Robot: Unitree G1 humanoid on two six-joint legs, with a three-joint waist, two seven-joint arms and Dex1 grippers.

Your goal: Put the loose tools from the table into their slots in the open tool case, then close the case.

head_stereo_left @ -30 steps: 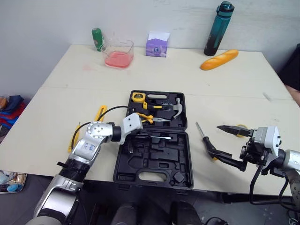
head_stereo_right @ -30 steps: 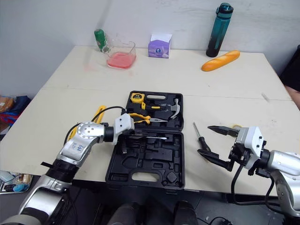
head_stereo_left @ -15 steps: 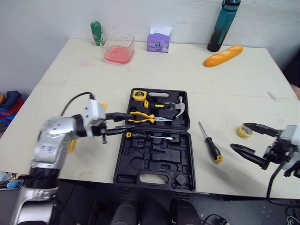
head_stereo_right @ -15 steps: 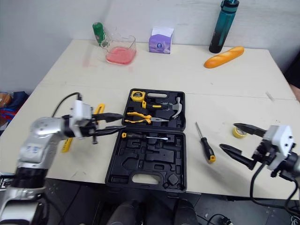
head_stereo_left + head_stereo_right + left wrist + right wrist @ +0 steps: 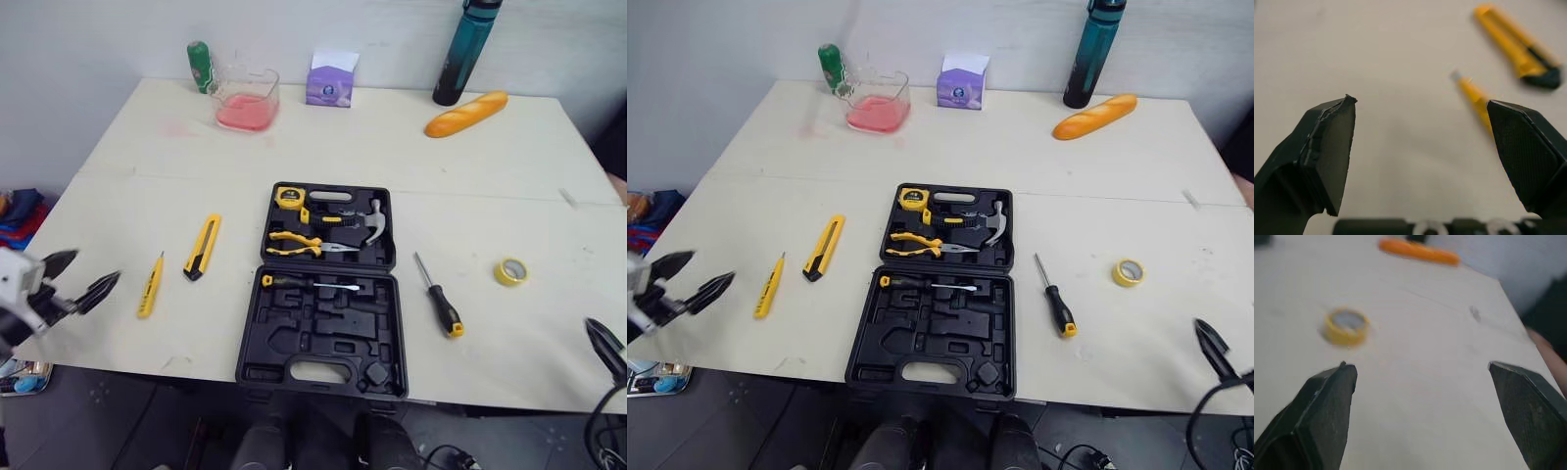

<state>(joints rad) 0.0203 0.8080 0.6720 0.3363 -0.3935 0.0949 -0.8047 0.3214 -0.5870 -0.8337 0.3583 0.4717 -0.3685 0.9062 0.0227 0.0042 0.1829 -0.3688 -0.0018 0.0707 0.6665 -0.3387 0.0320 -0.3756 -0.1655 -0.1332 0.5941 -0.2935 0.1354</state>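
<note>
The open black tool case lies mid-table, its lid half holding a tape measure, pliers and a hammer. A thin screwdriver rests in a slot of the near half. Loose on the table are a yellow utility knife, a small yellow screwdriver, a black-and-yellow screwdriver and a yellow tape roll. My left gripper hangs open and empty over the table near its left edge, facing the small yellow screwdriver. My right gripper is open and empty at the near right corner, short of the tape roll.
Along the far edge stand a green bottle, a clear container with pink contents, a purple tissue box, a teal bottle and a bread loaf. Bare tabletop lies on both sides of the case.
My left gripper opened, left the thin screwdriver in the case and pulled back to the left edge. My right gripper drew back to the near right corner. The camera has also shifted.
</note>
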